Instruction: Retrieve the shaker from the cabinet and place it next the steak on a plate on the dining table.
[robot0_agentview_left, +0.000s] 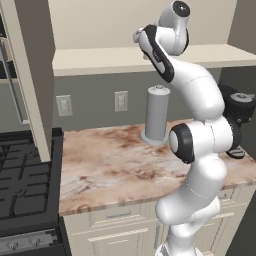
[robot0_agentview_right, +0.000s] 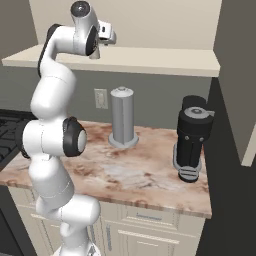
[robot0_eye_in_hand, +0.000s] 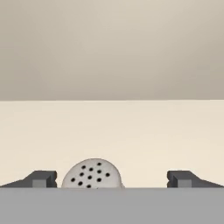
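We see the cabinet (robot0_eye_in_hand: 112, 131) as a cream shelf board under a plain back panel; on that board, close before the gripper (robot0_eye_in_hand: 112, 179), sits the shaker (robot0_eye_in_hand: 92, 174), a pale domed top dotted with small dark holes. The jaws stand wide apart, the shaker between them, nearer one finger (robot0_eye_in_hand: 41, 178); we cannot tell any touch.

The white arm rises from its base, bends at a dark elbow joint and reaches up and far toward the back wall. The gripper (robot0_eye_in_hand: 112, 178) is level, its 2 dark fingertips (robot0_eye_in_hand: 41, 178) spread wide apart, clamping nothing.
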